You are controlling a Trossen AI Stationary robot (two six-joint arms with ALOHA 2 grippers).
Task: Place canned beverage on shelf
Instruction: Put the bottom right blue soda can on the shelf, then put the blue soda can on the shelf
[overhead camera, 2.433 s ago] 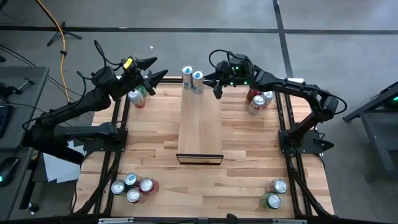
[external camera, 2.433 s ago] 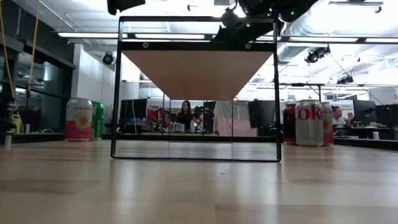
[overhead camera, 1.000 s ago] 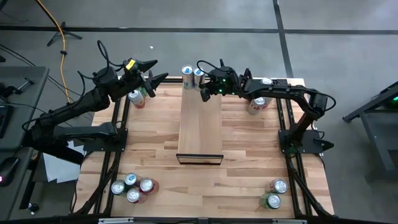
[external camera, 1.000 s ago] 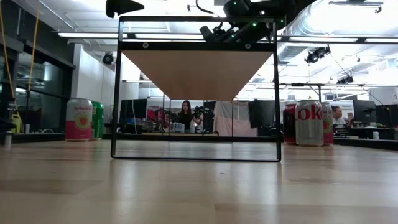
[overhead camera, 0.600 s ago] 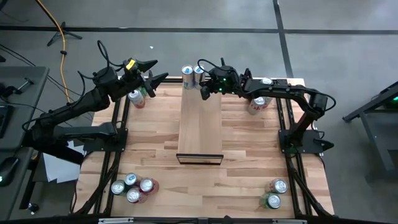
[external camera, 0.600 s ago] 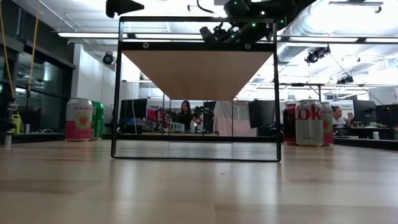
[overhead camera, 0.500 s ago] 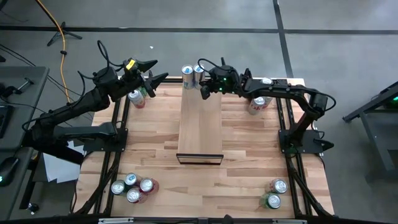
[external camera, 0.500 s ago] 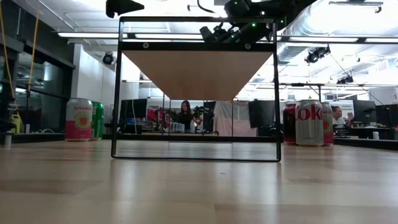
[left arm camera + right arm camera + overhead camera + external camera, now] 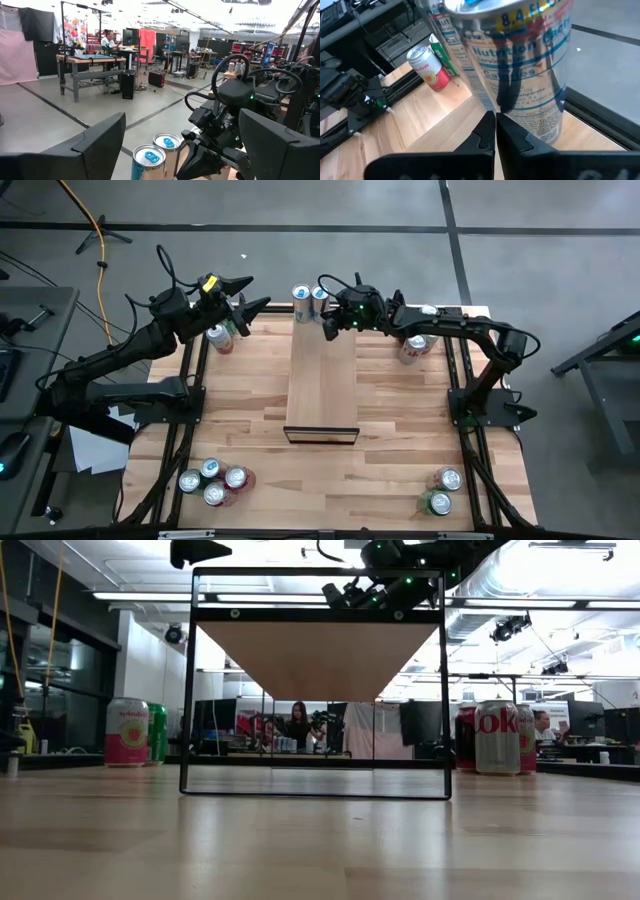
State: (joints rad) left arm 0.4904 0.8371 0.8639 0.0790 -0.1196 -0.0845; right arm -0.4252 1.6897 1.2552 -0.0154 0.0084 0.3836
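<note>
The shelf (image 9: pixel 322 380), a pale wooden panel on a thin dark frame, runs from near to far at the table's middle; the low view shows its underside (image 9: pixel 318 658). Two silver cans (image 9: pixel 302 302) (image 9: pixel 320 296) stand upright on its far end, and also show in the left wrist view (image 9: pixel 149 159) (image 9: pixel 165 145). My right gripper (image 9: pixel 328 328) is shut, level, right beside the right-hand can (image 9: pixel 520 65). My left gripper (image 9: pixel 245 295) is open and empty, raised over the table's far left corner. My right gripper's shut fingertips (image 9: pixel 489 131) stand level at the lower side wall (image 9: pixel 520 112) of the right-hand silver can, coming from the table's right and near side. I cannot tell whether they touch it. The can stands upright on the shelf.
A pink can and a green can (image 9: pixel 220 337) stand at the far left, red and white Coke cans (image 9: pixel 413 346) at the far right. Several cans (image 9: pixel 213 481) cluster at the near left, two (image 9: pixel 441 491) at the near right. People sit in the room behind.
My right gripper went toward the table's left, up to the cans on the shelf's far end, and is moving slowly now. The right-hand can now stands a little farther toward the far edge than before.
</note>
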